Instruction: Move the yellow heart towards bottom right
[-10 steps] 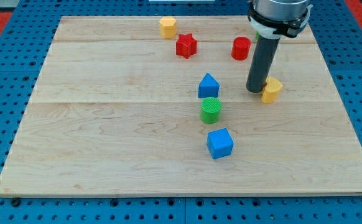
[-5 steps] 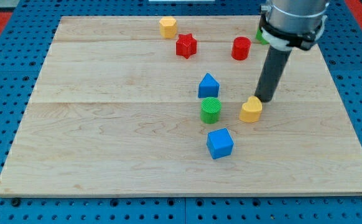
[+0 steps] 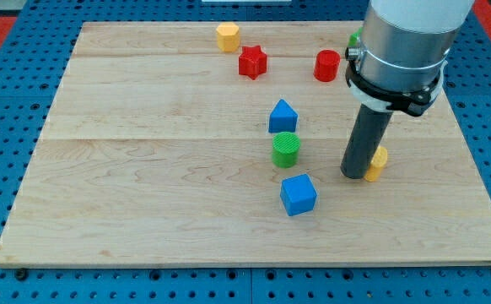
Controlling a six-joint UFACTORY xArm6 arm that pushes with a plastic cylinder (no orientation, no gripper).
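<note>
The yellow heart (image 3: 377, 163) lies right of the board's middle, partly hidden behind my rod. My tip (image 3: 354, 175) rests on the board touching the heart's left side. The rod rises from there to the arm's grey body at the view's top right.
A blue cube (image 3: 298, 194) lies left and below my tip. A green cylinder (image 3: 285, 149) and a blue triangular block (image 3: 283, 116) stand to the left. A red star (image 3: 251, 62), red cylinder (image 3: 326, 65) and yellow hexagon (image 3: 227, 36) sit near the top. A green block (image 3: 356, 39) peeks out behind the arm.
My tip has moved down the board, from the heart's upper right to its left. The yellow heart has shifted right and slightly down.
</note>
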